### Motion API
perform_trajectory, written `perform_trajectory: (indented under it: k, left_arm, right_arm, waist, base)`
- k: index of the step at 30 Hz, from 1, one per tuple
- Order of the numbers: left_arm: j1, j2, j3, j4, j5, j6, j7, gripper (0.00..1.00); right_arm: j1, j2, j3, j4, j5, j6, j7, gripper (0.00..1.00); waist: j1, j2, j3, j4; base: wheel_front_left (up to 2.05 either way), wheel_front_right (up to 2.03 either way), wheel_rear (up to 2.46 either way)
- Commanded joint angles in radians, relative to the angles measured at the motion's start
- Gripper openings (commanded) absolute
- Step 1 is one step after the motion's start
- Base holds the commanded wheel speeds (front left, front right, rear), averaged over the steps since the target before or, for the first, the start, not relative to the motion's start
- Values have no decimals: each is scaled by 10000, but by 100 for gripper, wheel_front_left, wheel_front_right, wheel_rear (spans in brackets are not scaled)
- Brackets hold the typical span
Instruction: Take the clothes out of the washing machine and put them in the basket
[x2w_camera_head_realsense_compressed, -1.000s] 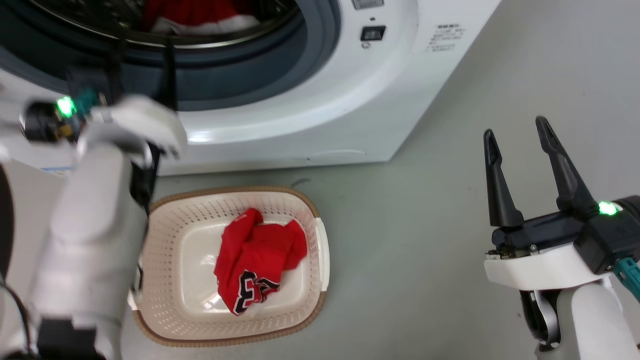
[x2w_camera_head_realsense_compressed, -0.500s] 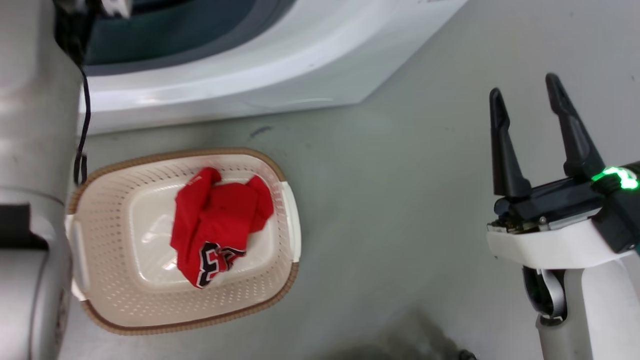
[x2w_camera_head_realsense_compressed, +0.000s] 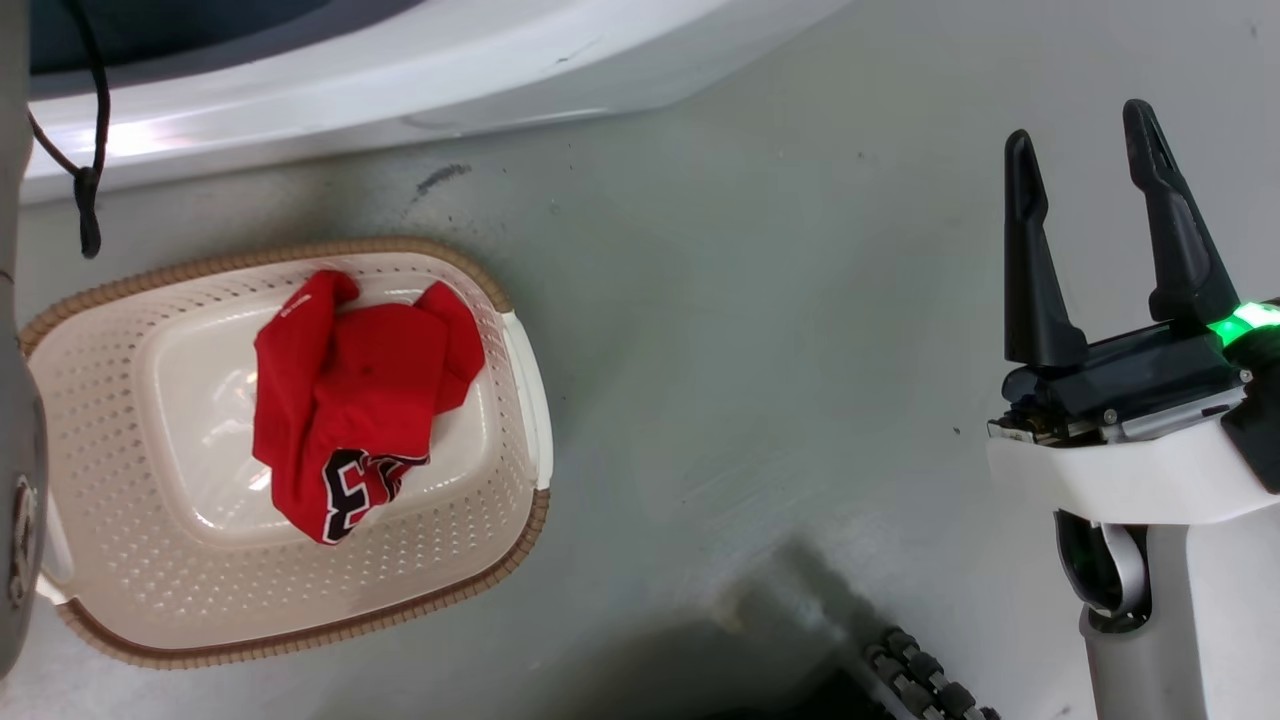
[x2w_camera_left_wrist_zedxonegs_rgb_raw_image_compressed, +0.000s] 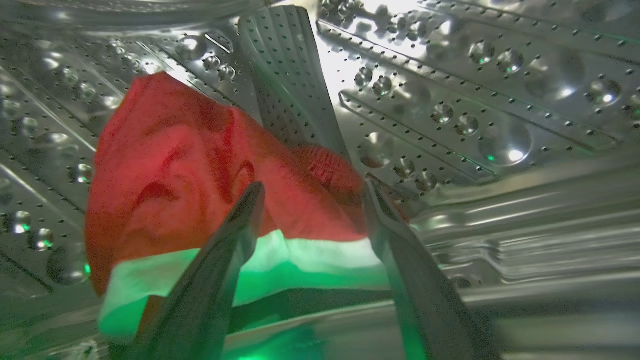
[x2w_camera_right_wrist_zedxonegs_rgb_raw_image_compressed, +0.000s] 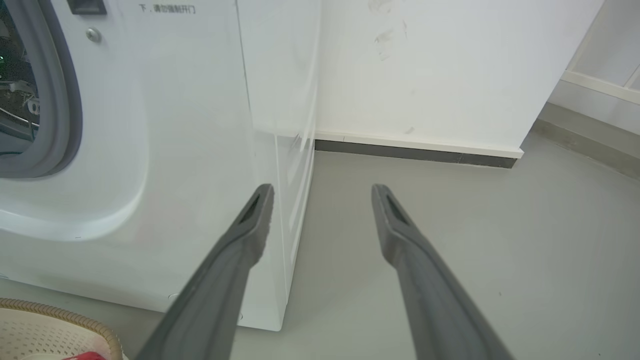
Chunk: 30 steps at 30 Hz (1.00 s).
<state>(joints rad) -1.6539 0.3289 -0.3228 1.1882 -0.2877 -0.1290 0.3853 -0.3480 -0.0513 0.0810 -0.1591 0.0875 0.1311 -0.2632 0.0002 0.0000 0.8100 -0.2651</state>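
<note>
Clothes, bright red, lie in two places. A crumpled jersey with a black, white-edged numeral sits in the cream basket, which stands on the grey floor at about 8 o'clock in the head view. A second garment, red with a broad white band along its lower edge, lies inside the perforated steel drum, heaped from the centre out toward 9 o'clock in the left wrist view.

The washing machine shows as a white curved front running from 11 to 12 o'clock in the head view, just beyond the basket. A thin black cable hangs at 10 o'clock.

The left gripper is inside the drum with its two dark fingers spread wide and nothing clamped between them. Both tips overlap the banded garment, but whether they touch the cloth cannot be told. Green light tints the white band.

The right gripper hangs at 3 o'clock in the head view, well apart from the basket, fingers pointing toward 12 o'clock, parted and empty above bare floor. Its own wrist view shows the machine's side at 9 o'clock, a white wall at 12 o'clock, and the basket's brown rim at 7 o'clock.
</note>
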Motion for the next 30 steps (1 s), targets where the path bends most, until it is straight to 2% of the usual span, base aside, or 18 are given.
perform_trajectory:
  k: [1,11,12,13,14,22,30]
  left_arm:
    - [-151,11,-120,62,-83,0,211,100]
    - [-364,238,-635,231,-338,-3,607,100]
    - [-335,247,-675,276,-361,-3,654,45]
    - [-327,252,-725,297,-393,-3,673,13]
    - [-329,259,-762,297,-411,-3,646,0]
    - [-287,376,-840,123,-691,-4,-251,0]
    - [439,192,-1063,-48,-1143,-4,-1546,0]
  right_arm:
    - [-191,18,22,-64,57,-7,-24,100]
    - [-241,18,16,-153,220,-7,-24,100]
    - [-230,18,22,-155,233,-7,-24,100]
    - [-215,18,23,-155,244,-7,-24,100]
    - [-201,18,25,-150,256,-7,-24,100]
    - [-161,18,8,-56,232,-7,-24,100]
    - [73,17,-30,123,-26,-7,-24,100]
  waist:
    - [-2,0,232,-76]
    - [-2,0,609,-215]
    - [-2,0,618,-228]
    - [-2,0,624,-236]
    - [-2,0,625,-240]
    - [-2,0,476,-179]
    - [-2,0,-300,177]
  base:
    - [0,0,0]
    - [0,0,0]
    - [0,0,0]
    - [0,0,0]
    - [0,0,0]
    - [0,0,0]
    - [0,0,0]
